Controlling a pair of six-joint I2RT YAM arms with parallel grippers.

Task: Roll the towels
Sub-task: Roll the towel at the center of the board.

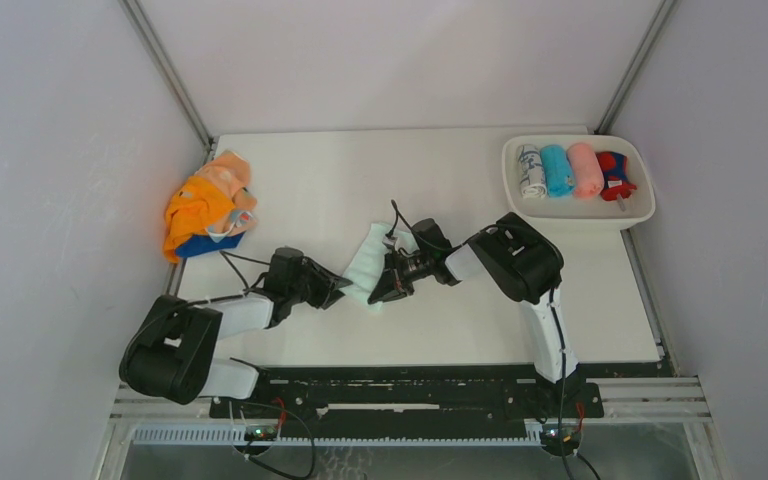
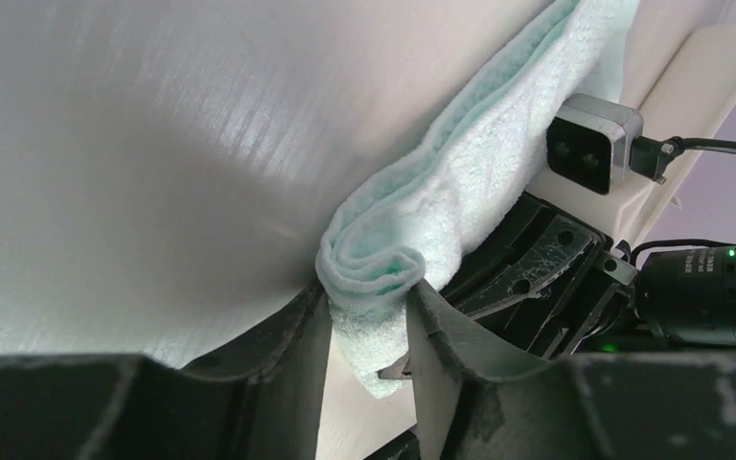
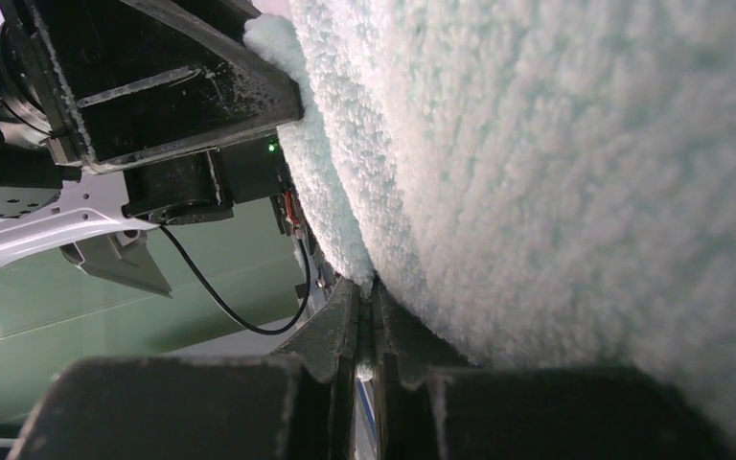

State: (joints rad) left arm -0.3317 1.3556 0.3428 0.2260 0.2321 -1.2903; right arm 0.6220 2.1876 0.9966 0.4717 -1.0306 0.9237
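Observation:
A pale mint towel (image 1: 368,260) lies mid-table, its near end partly rolled. In the left wrist view that rolled end (image 2: 374,273) sits between my left gripper's (image 2: 369,311) fingers, which press it from both sides. My left gripper (image 1: 343,288) reaches the towel from the left. My right gripper (image 1: 382,290) meets it from the right and is shut on a thin edge of the towel (image 3: 556,172), seen at the right gripper's (image 3: 368,297) tips. More towels lie heaped at the far left: orange (image 1: 195,212), peach (image 1: 228,175), dark blue (image 1: 205,245).
A white oval tray (image 1: 628,215) at the back right holds several rolled towels, among them turquoise (image 1: 557,170) and pink (image 1: 586,170). The two wrists are close together over the mint towel. Grey walls and frame posts enclose the table.

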